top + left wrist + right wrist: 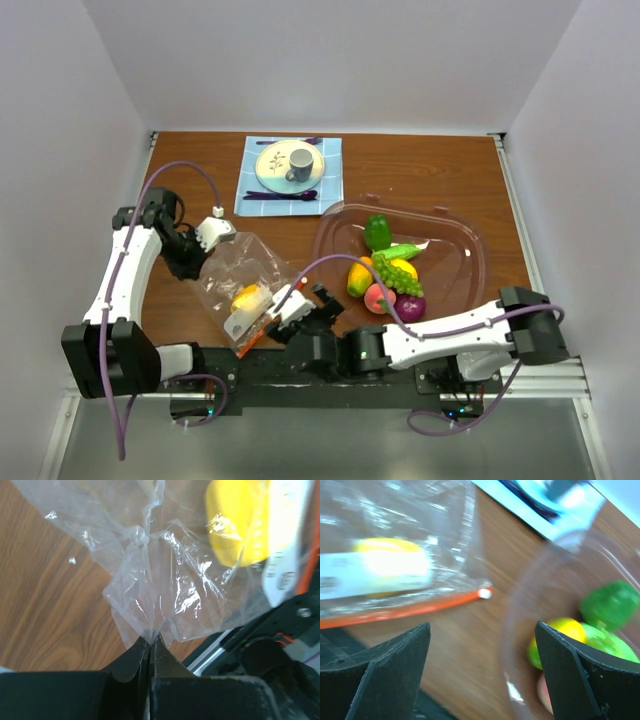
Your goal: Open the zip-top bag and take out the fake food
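Bottom centre, the left gripper [150, 642] pinches the clear crinkly orange-zippered plastic bag [165, 580]; the right gripper [482, 630] stands spread nearby.

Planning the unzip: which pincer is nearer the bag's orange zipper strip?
Right. The right pincer hangs open just beside the zipper strip; the left pincer is shut on the zip-top bag at its far corner.

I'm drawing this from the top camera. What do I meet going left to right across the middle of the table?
left gripper, shut on a corner of the bag → zip-top bag → right gripper, open → clear bowl holding fake food
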You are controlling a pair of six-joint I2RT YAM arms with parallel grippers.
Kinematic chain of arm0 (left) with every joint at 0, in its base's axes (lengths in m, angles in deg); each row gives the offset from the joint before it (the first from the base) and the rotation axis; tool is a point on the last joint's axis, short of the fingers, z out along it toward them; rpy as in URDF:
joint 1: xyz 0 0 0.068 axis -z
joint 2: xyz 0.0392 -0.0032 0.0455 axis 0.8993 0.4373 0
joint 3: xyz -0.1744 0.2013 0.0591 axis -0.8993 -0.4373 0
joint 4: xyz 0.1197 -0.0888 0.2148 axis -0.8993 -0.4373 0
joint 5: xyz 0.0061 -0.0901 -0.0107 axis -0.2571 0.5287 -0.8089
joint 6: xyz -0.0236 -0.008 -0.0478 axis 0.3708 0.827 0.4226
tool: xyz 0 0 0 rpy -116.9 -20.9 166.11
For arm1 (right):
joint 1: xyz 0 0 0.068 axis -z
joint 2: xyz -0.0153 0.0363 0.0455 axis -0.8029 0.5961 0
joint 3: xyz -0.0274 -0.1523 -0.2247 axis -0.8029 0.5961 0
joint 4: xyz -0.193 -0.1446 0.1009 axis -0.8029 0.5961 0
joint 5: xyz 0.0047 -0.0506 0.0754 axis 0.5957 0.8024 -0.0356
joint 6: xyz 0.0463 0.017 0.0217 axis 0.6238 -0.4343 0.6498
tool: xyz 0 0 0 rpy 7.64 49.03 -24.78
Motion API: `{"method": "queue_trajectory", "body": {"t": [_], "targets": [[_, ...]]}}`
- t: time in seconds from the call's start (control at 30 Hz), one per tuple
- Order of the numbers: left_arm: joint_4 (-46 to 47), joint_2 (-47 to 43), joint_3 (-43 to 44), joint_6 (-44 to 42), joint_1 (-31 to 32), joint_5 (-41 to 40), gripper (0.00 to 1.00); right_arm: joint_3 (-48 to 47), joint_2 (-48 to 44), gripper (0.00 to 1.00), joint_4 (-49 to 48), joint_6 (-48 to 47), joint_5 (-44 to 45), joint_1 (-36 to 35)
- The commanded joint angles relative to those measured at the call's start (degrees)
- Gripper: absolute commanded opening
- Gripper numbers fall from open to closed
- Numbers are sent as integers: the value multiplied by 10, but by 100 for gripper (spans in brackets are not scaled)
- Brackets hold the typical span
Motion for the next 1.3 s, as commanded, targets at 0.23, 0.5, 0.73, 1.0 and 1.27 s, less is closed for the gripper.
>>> {"method": "queue_trajectory", "body": {"t": [0.23,0.5,0.73,1.0,1.27], "targets": [[257,30,-165,63,2,-180,78,-6,130,91,-168,-14,-106,-12],[220,-20,-112,35,-17,-195,100,10,160,85,-203,4,-112,13],[67,-52,59,0,-26,-122,100,29,161,82,-211,25,-118,22],[4,-17,76,57,40,46,100,19,199,80,-233,33,-141,31],[114,14,-54,108,78,12,100,3,226,80,-239,32,-156,49]]}}
